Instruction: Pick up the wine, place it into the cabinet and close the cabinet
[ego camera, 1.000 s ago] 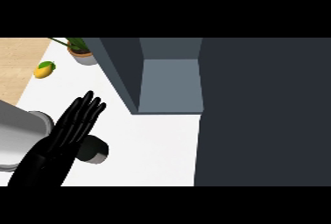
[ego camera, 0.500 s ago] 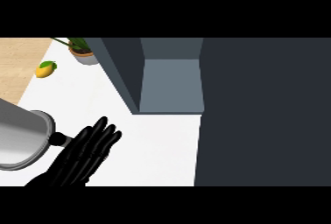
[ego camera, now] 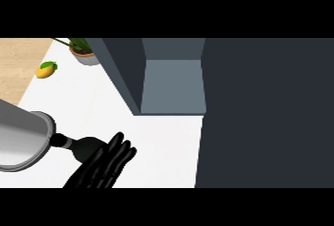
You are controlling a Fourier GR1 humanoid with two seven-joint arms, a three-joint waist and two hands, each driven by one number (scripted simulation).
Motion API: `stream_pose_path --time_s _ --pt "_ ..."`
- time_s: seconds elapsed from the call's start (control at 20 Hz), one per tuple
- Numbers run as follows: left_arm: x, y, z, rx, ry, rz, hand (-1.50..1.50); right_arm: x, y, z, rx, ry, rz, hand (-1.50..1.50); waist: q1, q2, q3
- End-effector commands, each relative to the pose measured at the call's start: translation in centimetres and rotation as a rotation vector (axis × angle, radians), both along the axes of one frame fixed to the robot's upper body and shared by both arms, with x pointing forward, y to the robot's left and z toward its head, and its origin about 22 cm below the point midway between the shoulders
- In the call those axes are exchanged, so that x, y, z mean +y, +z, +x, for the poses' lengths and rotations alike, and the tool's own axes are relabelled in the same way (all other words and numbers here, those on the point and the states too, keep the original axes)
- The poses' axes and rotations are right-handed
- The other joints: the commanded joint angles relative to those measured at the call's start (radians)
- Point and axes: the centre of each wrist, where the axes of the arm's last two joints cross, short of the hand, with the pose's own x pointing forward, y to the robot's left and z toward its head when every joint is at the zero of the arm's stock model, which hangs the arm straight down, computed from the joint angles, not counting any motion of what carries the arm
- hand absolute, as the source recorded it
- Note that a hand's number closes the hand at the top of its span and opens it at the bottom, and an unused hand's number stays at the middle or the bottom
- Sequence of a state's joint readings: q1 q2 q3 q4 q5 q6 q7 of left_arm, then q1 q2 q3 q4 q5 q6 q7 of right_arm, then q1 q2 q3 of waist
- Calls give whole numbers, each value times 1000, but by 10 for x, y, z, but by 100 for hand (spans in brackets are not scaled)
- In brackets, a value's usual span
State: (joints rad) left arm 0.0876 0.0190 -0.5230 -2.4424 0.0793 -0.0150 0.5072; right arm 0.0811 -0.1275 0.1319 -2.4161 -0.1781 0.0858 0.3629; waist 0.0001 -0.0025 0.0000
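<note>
White counter (ego camera: pixel 163 145), open cabinet (ego camera: pixel 173 86) at 12 o'clock. Left hand (ego camera: pixel 104 167) at 7 o'clock, fingers straight & pressed together, lying vs wine (ego camera: pixel 81 145); can't tell if held. Mango (ego camera: pixel 46 69), plant (ego camera: pixel 83 52) at 10 o'clock.

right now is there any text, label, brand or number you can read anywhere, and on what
None: no readable text shows in the head view.
The dark wine bottle shows no label; much of it is hidden by the left hand.
The cabinet, the grey cylinder, the plant pot and the mango are all plain, with no marks.
</note>
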Motion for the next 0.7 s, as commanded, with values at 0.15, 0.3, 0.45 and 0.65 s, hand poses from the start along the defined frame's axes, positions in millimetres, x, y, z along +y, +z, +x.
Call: stream_pose_path --time_s 0.15,0.3,0.45,0.65 --pt "7 21 -23 -30 24 -24 -150 -1 21 -19 -27 6 25 -150 -1 0 0" --pt "-2 24 -15 -27 71 -44 -150 -8 25 -21 -15 -6 8 -150 -4 0 0" --pt "-4 23 -10 1 95 -25 -150 -5 42 -23 -23 6 14 -150 -4 0 0" --pt "1 14 -7 54 136 -39 -150 -4 36 -15 -18 7 27 -150 -3 1 0"
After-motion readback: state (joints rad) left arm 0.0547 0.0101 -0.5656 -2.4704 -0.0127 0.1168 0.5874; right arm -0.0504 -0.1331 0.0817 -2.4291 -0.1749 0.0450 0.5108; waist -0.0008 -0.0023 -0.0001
